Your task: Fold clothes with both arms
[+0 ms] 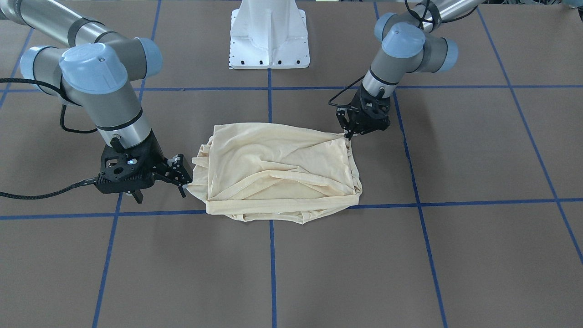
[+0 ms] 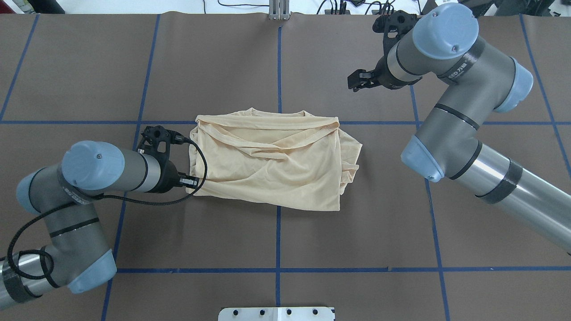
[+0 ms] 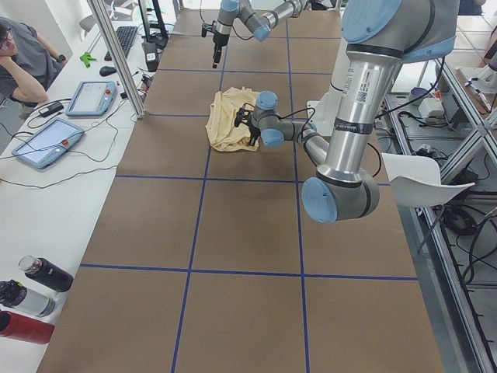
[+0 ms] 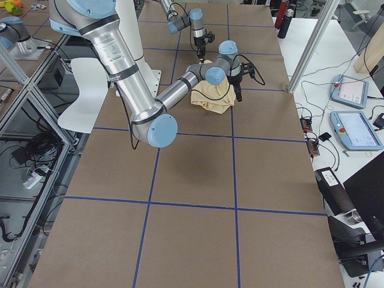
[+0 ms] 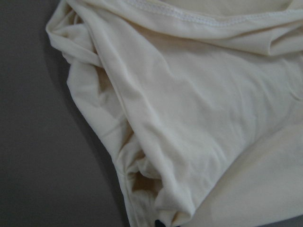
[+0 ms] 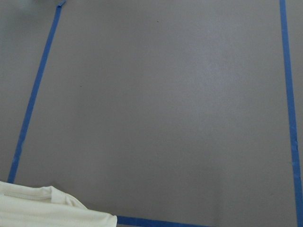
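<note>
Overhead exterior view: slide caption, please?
Left gripper at a corner of the folded T-shirt; right gripper hangs apart, jaws open.

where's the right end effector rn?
Overhead view, right half: the black two-finger right end effector is open and raised, just beyond the far right corner of the pale cream-yellow thin T-shirt, not touching it.

Twin grey metal limbs: the left arm (image 2: pixel 111 171) and right arm (image 2: pixel 450 116) wear light blue joint caps and black bands, one band on the right printed in white lettering. Braided black cables (image 1: pixel 41 196) trail to the black, open-framed left gripper (image 1: pixel 349 134) and right gripper (image 1: pixel 184 184).
</note>
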{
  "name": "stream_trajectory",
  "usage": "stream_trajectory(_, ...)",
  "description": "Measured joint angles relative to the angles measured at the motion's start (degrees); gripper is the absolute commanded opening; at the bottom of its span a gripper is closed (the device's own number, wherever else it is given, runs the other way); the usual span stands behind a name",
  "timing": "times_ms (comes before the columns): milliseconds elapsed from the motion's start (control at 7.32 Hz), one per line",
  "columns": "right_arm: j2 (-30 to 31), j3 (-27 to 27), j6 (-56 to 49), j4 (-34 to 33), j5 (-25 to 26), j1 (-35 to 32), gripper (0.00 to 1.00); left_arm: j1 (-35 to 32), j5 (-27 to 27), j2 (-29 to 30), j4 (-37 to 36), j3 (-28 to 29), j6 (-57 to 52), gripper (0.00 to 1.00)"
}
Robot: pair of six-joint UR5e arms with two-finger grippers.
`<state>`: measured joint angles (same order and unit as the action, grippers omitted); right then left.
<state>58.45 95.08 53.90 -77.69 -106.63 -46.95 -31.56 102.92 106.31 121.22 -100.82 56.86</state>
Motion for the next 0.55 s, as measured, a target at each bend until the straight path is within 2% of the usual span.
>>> stream_trajectory(273, -0.05, 0.05, 0.47, 0.00, 0.10, 0.15, 1.00, -7.87, 0.19, 2.44, 0.23, 6.52, -7.98, 0.00)
stream_trajectory(547, 0.00, 0.26, 0.80, 0.00, 0.18, 0.25, 1.00, -14.83, 0.25, 10.60, 1.47, 18.12, -13.79, 0.00)
